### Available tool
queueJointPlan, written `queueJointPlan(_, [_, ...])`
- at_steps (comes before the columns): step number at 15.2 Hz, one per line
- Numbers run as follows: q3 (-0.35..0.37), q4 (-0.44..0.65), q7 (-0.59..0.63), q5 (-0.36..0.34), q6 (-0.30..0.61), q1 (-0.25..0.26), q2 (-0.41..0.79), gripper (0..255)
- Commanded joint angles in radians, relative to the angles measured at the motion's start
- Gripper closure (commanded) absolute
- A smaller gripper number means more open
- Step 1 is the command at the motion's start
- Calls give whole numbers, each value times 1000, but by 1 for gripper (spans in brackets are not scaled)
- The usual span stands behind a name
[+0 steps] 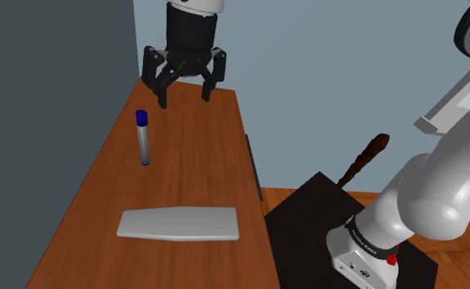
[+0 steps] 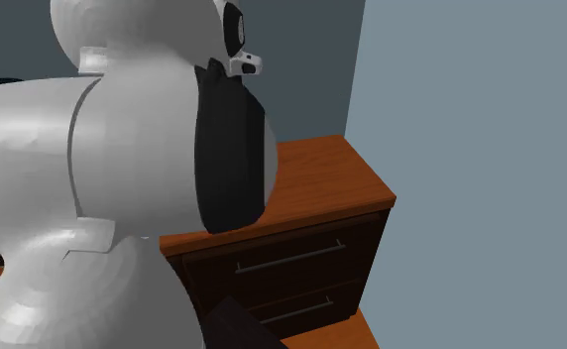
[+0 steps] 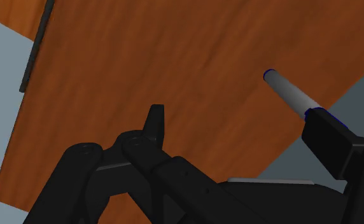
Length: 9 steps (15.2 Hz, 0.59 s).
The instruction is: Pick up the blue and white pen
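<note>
The pen (image 1: 143, 138) stands upright on the brown wooden dresser top (image 1: 200, 164), a grey barrel with a blue cap at its top and a blue tip at the bottom. My black gripper (image 1: 184, 98) hangs open above the far end of the dresser, beyond the pen and to the shoulder view's right of it, touching nothing. In the wrist view the pen (image 3: 292, 95) runs up to one finger (image 3: 327, 137), which hides its end; the gripper (image 3: 241, 130) has bare wood between its fingers.
A flat grey slab (image 1: 178, 223) lies across the near part of the top. A dark brown stick (image 1: 365, 160) stands over the black stand (image 1: 324, 222). Blue-grey walls close the far side. The dresser's drawer fronts (image 2: 291, 263) face the second exterior view.
</note>
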Motion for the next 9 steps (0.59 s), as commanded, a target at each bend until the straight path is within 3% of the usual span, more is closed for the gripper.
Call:
queueJointPlan(1, [19,88,62,-54,-16,33,91,0])
queueJointPlan(5, [28,306,162,-166,-78,135,286,0])
queueJointPlan(9, [23,280,170,-172,-42,141,298,0])
